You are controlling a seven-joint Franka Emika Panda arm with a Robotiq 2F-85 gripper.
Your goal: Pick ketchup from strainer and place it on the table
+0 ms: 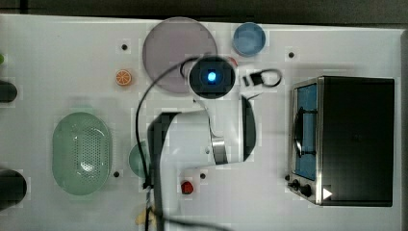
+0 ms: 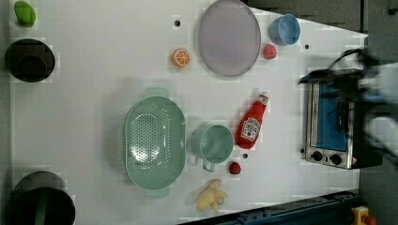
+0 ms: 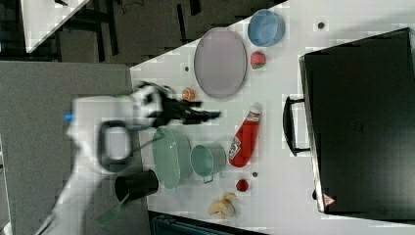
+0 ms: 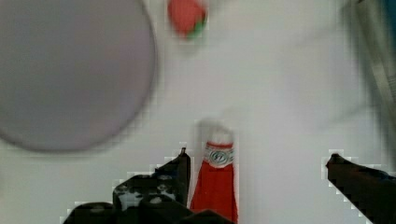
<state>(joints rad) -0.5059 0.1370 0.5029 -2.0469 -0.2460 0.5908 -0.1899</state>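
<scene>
Ketchup (image 2: 252,123) lying flat on the table (image 2: 84,117), outside the strainer (image 2: 154,140), just beside the green cup (image 2: 213,143) and between it and the toaster oven (image 2: 331,122); white cap pointing toward the grey-lilac plate (image 2: 229,36); strainer holding nothing in the left view; gripper (image 4: 257,163) spread wide, gripping nothing, fingers (image 4: 180,170) flanking the bottle's neck in the wrist view without touching; strawberry (image 4: 187,16) lying near the plate's rim.
</scene>
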